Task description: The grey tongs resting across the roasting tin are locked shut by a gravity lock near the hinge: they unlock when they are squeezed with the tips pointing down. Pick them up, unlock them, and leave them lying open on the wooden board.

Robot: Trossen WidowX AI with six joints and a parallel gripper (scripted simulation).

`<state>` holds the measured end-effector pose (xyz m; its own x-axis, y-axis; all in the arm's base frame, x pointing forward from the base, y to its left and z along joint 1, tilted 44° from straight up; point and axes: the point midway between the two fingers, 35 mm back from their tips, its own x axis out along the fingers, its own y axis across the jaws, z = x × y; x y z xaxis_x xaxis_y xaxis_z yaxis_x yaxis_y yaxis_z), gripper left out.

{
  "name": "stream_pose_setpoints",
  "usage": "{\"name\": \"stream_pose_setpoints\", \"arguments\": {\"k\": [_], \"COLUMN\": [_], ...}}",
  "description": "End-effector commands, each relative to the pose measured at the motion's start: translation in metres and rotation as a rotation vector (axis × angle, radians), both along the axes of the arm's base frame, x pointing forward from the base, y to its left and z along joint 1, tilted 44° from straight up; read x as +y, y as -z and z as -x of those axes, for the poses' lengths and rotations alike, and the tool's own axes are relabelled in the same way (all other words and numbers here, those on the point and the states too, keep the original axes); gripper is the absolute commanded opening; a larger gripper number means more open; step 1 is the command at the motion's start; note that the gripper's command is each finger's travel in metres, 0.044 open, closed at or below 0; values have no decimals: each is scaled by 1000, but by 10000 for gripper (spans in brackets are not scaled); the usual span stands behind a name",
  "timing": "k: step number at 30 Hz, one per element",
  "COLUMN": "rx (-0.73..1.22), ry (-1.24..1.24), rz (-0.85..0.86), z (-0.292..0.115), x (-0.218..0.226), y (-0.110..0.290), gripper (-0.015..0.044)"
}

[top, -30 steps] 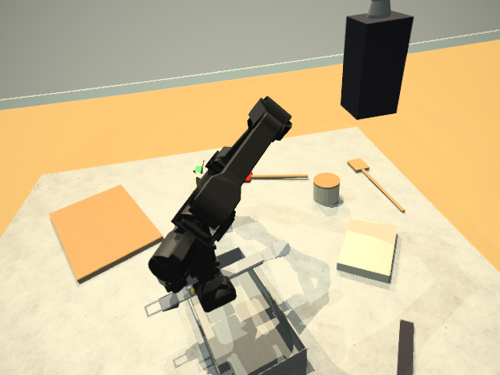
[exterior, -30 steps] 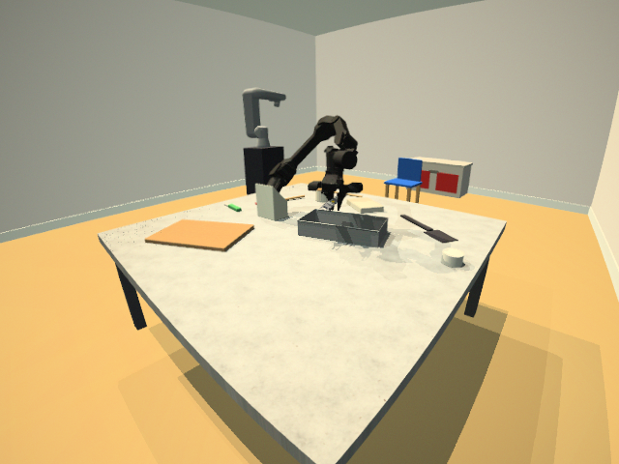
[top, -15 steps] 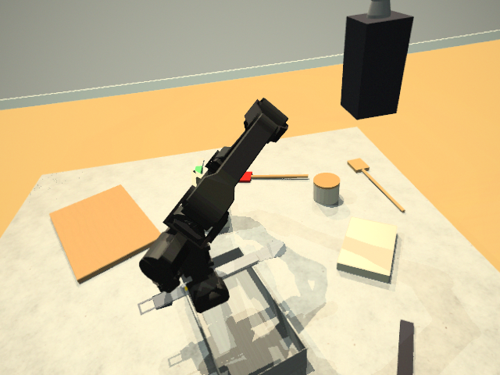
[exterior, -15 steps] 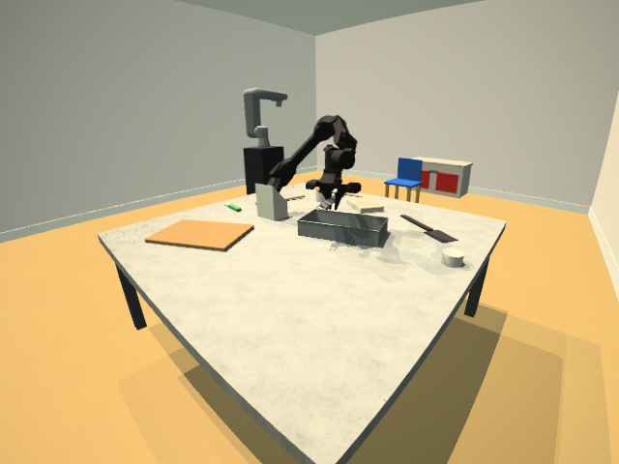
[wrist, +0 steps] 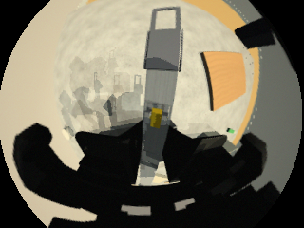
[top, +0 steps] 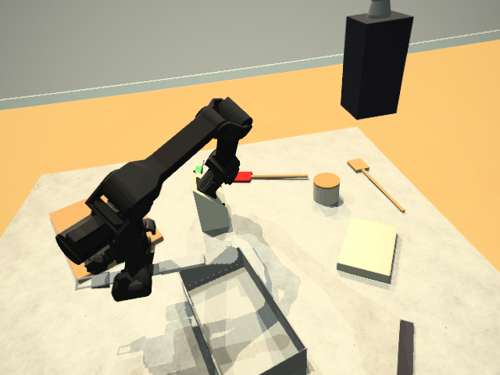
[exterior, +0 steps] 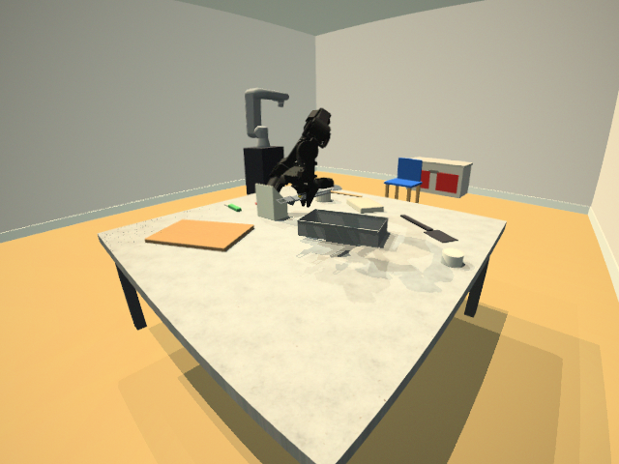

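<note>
My gripper [top: 133, 275] [exterior: 307, 200] [wrist: 151, 123] is shut on the grey tongs [top: 181, 266] [wrist: 162, 49] and holds them in the air, roughly level, between the tin and the board. The tongs' two arms lie together; a yellow piece [wrist: 156, 118] sits on them just ahead of the fingers in the wrist view. The fingers and arm hide the tongs' middle in the top view. The wooden board [top: 64, 218] [exterior: 199, 233] [wrist: 229, 78] lies flat at the left, partly behind the arm in the top view. The grey roasting tin [top: 276, 300] [exterior: 339, 234] stands at the tongs' other side.
A grey-green block [top: 212, 218] [exterior: 270, 203] stands behind the tin, close to the arm. A lidded jar [top: 326, 191], a cream box [top: 368, 244] [exterior: 365, 205], a red spatula [top: 243, 176] and a wooden spatula [top: 381, 186] lie farther off.
</note>
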<state>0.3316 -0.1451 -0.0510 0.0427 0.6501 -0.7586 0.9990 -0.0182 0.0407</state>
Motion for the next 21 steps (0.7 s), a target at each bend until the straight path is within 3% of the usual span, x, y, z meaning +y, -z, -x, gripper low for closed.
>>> {"name": "stream_pose_setpoints", "arguments": {"k": [1, 21], "rx": [47, 277], "ry": [54, 292], "rz": [6, -38], "z": [14, 113], "x": [-28, -122], "y": [14, 83], "gripper": [-150, -150]}}
